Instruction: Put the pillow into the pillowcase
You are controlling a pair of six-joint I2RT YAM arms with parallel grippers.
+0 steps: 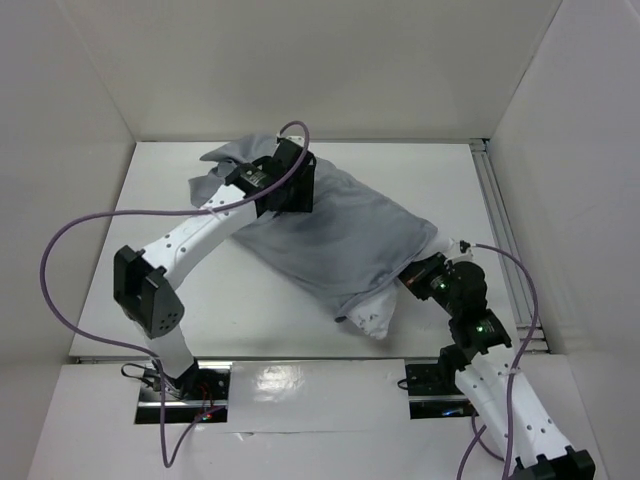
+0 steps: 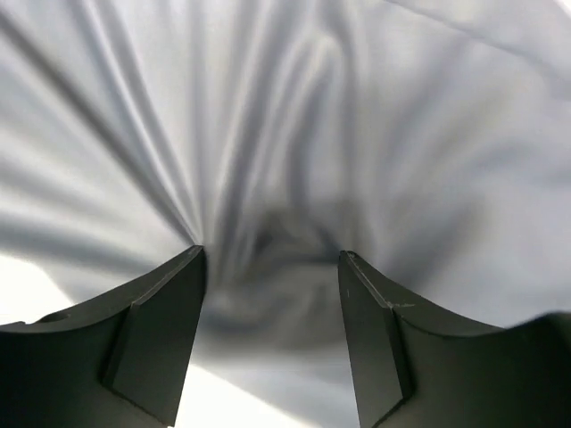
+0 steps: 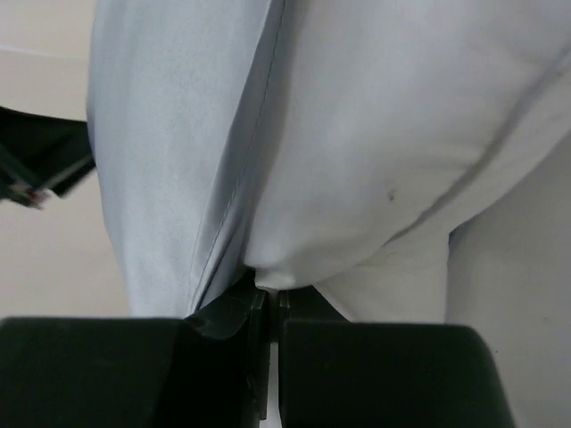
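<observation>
The grey pillowcase point(image 1: 340, 235) lies slantwise across the table and covers most of the pillow. Only a white pillow corner point(image 1: 375, 316) sticks out at its near right end. My left gripper point(image 1: 290, 188) is over the far left end of the pillowcase; in the left wrist view it point(image 2: 272, 259) is open, with its fingers apart against wrinkled grey cloth point(image 2: 357, 107). My right gripper point(image 1: 420, 280) is at the near right end. In the right wrist view it point(image 3: 270, 299) is shut on a fold of the white pillow point(image 3: 384, 134), beside the grey hem point(image 3: 161, 134).
White walls enclose the table point(image 1: 150, 300) on three sides. A metal rail point(image 1: 502, 225) runs along the right edge. Purple cables point(image 1: 60, 250) loop off both arms. The left arm's elbow point(image 1: 150, 290) stands at the near left.
</observation>
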